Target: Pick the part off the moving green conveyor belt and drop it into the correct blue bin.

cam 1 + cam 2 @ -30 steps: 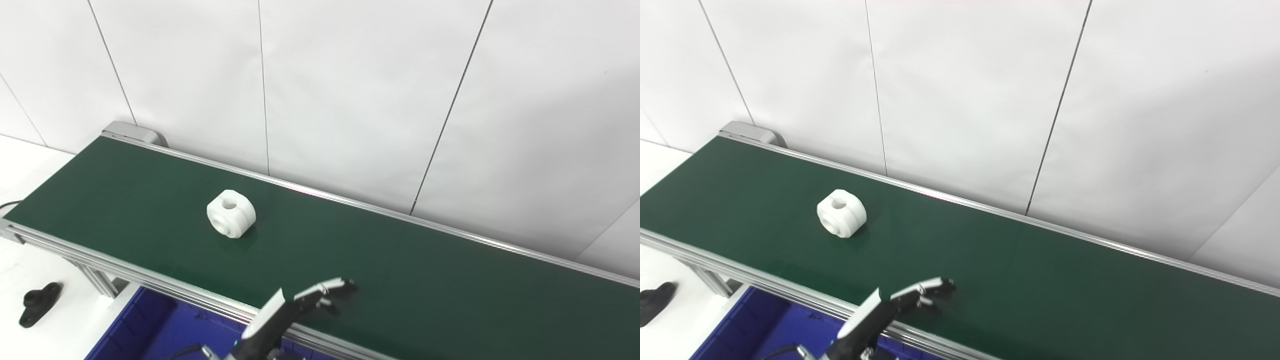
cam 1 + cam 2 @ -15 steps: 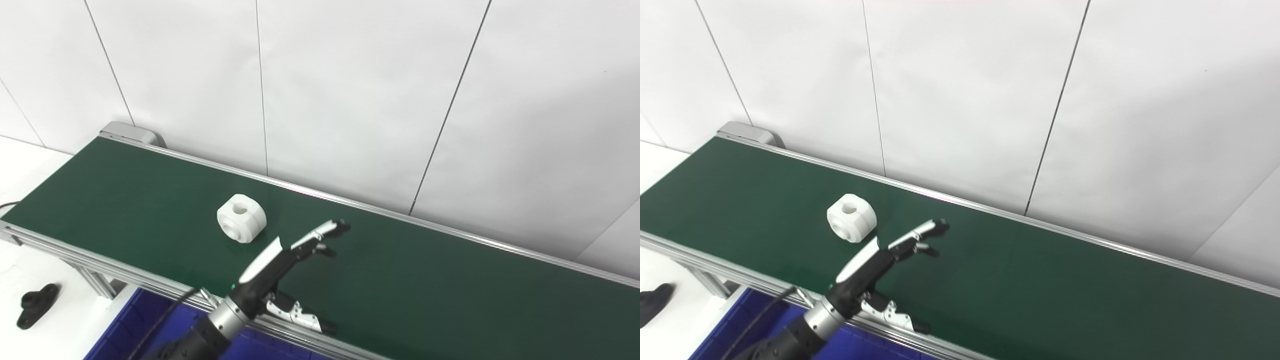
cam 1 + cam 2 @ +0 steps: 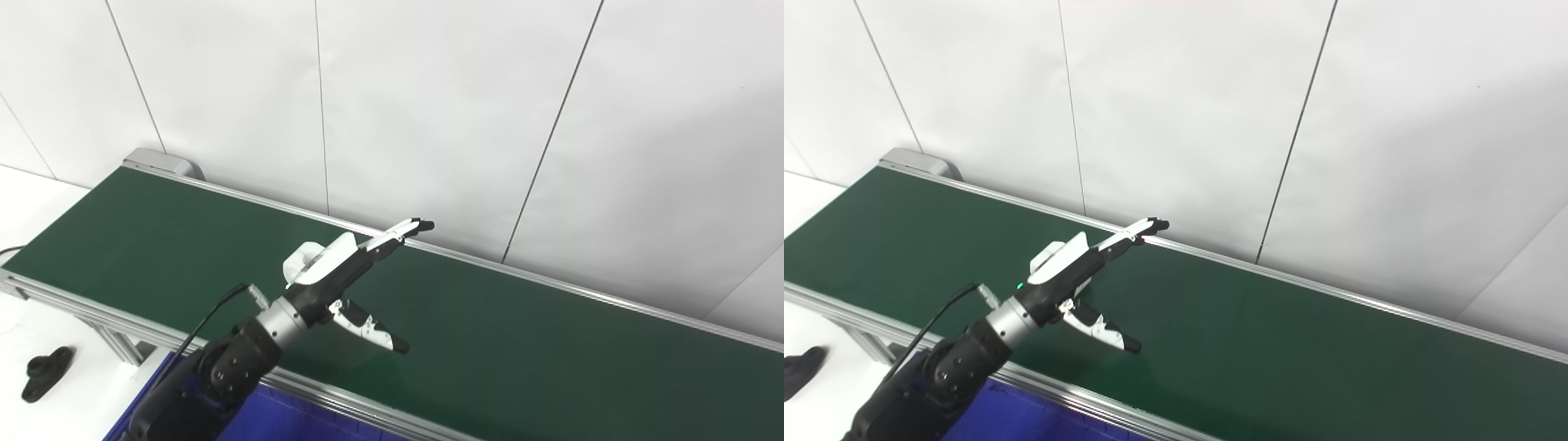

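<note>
In the left eye view we see our left hand (image 3: pixel 343 269) spread wide above the green conveyor belt (image 3: pixel 520 343), fingers (image 3: pixel 398 233) stretched toward the belt's far rail and thumb (image 3: pixel 367 327) angled toward its near edge. It holds nothing. The white part (image 3: pixel 301 258) sits on the belt, mostly hidden behind the palm. A blue bin (image 3: pixel 282 422) lies below the near rail.

In the right eye view only a sliver of the part (image 3: pixel 1046 254) shows behind the hand (image 3: pixel 1078 275). Our right hand is out of sight.
</note>
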Available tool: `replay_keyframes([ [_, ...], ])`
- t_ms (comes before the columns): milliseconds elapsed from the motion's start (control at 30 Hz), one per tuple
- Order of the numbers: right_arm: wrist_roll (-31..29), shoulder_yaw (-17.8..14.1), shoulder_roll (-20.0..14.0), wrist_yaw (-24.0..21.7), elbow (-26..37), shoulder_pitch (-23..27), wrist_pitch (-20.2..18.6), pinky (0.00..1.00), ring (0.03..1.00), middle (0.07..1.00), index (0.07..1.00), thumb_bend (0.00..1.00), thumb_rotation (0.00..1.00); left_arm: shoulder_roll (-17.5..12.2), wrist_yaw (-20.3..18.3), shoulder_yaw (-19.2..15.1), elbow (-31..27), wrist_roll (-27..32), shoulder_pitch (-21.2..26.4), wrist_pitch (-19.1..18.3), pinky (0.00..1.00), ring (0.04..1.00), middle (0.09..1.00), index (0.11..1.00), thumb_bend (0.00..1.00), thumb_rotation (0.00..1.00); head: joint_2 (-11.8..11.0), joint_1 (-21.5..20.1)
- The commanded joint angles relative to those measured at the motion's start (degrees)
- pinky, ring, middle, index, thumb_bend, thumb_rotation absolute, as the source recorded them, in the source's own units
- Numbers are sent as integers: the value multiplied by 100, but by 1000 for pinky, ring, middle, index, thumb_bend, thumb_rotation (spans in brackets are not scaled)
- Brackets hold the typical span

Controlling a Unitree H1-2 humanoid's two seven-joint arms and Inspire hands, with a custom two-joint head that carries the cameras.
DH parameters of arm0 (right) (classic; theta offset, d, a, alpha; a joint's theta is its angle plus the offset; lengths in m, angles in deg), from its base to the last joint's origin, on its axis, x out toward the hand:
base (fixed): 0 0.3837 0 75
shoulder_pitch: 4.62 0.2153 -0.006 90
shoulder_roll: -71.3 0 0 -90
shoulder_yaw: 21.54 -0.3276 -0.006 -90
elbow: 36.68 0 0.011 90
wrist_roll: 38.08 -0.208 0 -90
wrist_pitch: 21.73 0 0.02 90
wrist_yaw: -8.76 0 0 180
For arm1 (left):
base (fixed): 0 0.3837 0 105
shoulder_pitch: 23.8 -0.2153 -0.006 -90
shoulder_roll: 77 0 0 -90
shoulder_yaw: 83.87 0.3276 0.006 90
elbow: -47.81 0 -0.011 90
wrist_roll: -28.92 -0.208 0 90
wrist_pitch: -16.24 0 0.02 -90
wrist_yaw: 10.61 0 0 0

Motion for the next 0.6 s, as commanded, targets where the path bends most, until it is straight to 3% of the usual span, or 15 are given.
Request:
replay_keyframes([
  [0,47,17,-7,115,106,48,268,805,846,861,913,874,525,-123,-79,-112,13,-101,254,-57,813,914,979,943,820,89,8,4],
  [233,-9,41,-7,93,106,70,268,799,845,864,913,870,519,-218,-238,-222,650,-461,652,-321,757,908,981,930,833,84,5,6],
  [433,-3,41,1,101,129,60,268,801,844,864,913,869,521,-354,-211,-104,962,-1187,863,-438,844,920,982,937,857,125,10,11],
  [567,-17,57,0,109,133,69,268,795,845,863,911,867,515,-403,-153,-58,1210,-1434,974,-319,889,907,976,929,902,60,4,10],
])
